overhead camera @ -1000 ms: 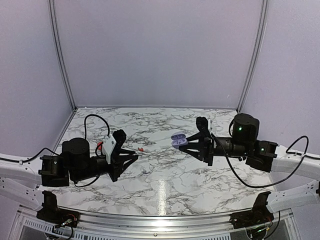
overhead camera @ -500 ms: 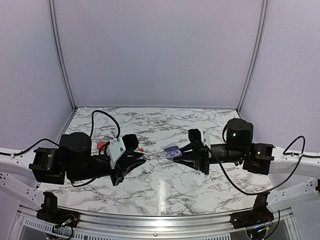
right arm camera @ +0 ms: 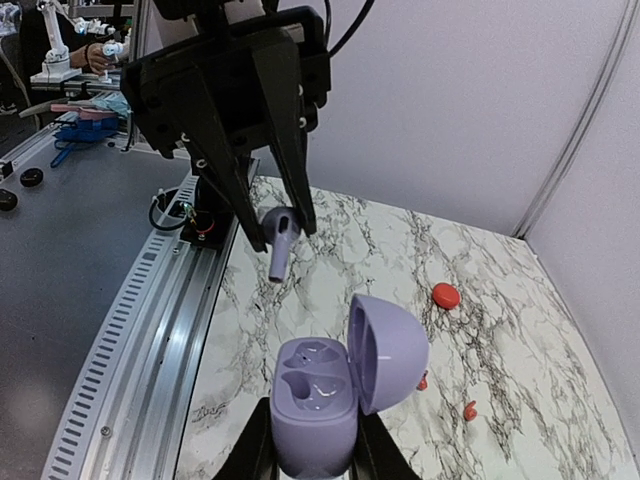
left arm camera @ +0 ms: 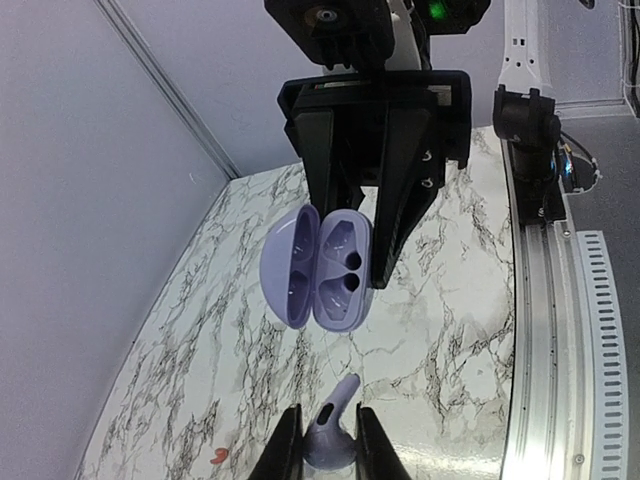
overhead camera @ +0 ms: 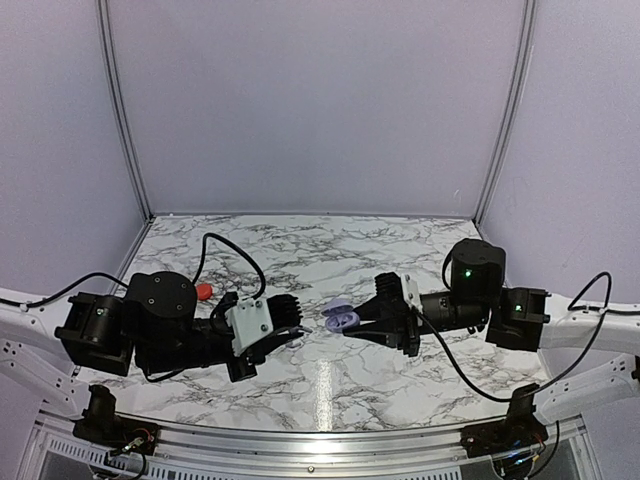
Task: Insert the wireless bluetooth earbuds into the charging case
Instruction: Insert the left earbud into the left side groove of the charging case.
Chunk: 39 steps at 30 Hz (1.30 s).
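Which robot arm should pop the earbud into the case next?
Left. The left end effector pinches the purple earbud, facing the open case gripped by the right end effector.

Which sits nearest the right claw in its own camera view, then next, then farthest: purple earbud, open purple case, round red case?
1. The open purple case: clamped in the right gripper itself.
2. The purple earbud: ahead, upper left, pinched by the left gripper.
3. The round red case: farthest, on the table at right.
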{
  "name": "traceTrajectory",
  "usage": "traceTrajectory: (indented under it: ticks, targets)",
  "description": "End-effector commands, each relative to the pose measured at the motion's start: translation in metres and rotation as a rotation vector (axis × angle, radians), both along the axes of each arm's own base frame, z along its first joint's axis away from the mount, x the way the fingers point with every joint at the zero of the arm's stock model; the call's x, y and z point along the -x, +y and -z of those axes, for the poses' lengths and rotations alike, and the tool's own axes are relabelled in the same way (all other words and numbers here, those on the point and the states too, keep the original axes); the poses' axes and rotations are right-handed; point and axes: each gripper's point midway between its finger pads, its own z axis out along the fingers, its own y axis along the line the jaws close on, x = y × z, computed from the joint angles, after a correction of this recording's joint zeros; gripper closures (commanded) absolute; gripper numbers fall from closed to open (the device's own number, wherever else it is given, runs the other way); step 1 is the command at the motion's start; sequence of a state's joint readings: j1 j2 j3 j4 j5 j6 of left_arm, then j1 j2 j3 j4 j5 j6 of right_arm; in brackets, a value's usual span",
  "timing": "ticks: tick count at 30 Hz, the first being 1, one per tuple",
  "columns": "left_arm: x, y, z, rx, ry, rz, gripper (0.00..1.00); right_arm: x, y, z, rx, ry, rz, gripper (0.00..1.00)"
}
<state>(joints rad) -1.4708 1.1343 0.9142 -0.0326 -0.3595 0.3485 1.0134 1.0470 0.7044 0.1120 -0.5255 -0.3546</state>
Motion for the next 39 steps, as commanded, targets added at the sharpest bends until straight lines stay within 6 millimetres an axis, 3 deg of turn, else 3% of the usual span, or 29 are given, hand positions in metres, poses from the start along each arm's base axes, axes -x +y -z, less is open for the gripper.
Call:
traceTrajectory:
  ticks: [1,14,39]
  targets:
    - [0.003,-0.005,-0.016,-0.011,-0.068,0.002,0.90,0.012,0.008,-0.023,-0.030,-0.091,-0.045,1.00]
    - [-0.003,-0.013,-0.025,-0.035,-0.144,-0.052,0.90,0.000,0.018,-0.019,0.018,-0.017,0.010,1.00]
    - [-0.010,-0.024,-0.012,-0.104,-0.168,-0.085,0.91,0.000,0.019,-0.018,0.023,0.017,0.014,1.00]
